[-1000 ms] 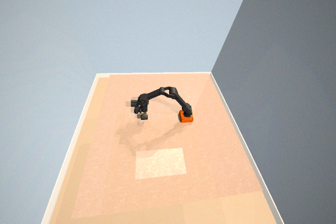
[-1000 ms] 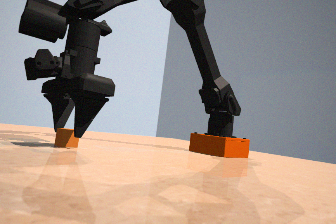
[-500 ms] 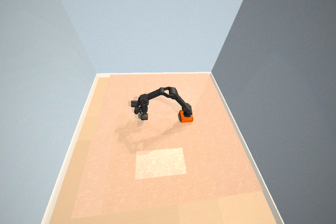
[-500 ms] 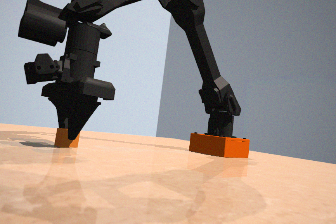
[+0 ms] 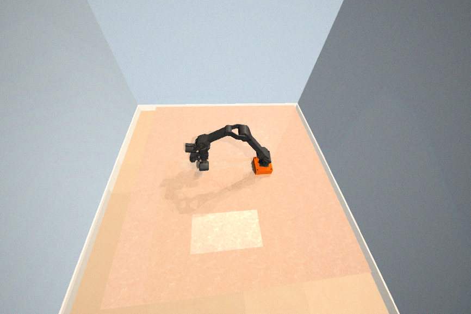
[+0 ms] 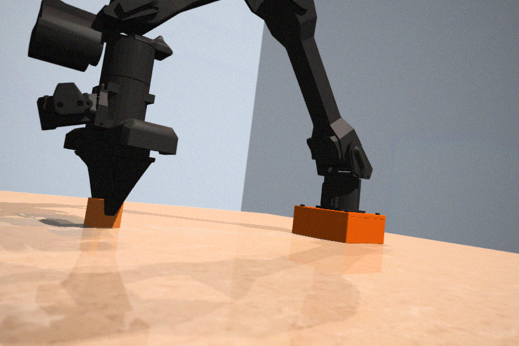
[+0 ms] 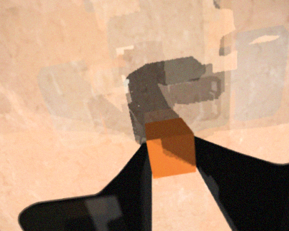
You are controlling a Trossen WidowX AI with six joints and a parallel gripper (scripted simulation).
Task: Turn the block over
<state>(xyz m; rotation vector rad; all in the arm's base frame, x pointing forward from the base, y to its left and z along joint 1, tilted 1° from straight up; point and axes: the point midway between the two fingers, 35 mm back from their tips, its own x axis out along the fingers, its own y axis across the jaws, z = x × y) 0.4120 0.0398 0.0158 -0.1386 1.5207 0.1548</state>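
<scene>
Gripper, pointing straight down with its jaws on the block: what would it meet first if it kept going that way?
The table. The gripper is shut on the orange block, which appears to sit on the surface, so there seems to be no room below.

Nothing readable anywhere here, honestly. No text, labels, brand marks or numbers show on anything in any of the three views.
</scene>
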